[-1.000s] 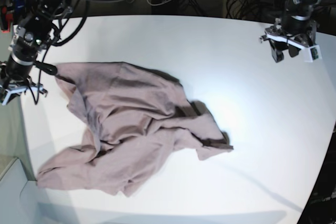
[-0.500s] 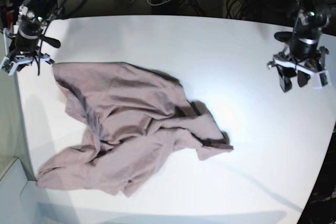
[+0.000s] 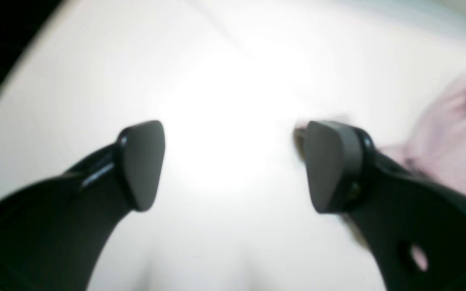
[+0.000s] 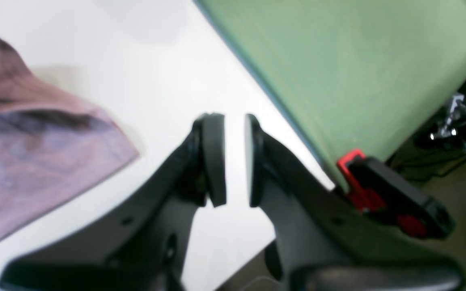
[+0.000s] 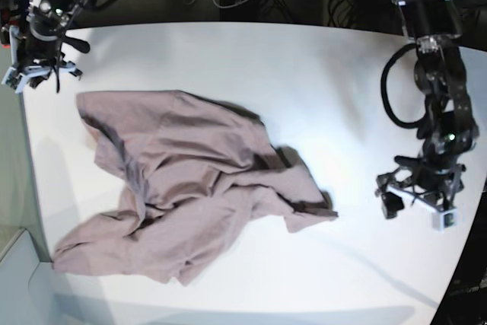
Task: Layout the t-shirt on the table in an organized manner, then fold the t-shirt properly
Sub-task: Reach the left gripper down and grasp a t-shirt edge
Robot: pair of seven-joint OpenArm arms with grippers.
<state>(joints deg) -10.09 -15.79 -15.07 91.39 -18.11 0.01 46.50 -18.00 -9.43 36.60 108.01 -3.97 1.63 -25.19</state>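
Green floor point(image 4: 338, 60) visible only beside right tool point(image 4: 235, 159)

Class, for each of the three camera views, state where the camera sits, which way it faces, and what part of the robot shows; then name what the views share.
Base: high above, looking down on the white table with the crumpled t-shirt; both arms show, left gripper, right gripper.
Left wrist: on the left arm, facing the bare table past wide-open fingers; shirt at right.
Right wrist: on the right arm, facing the table edge and green floor; fingers narrowly apart.
Shared: all three show the t-shirt and table.
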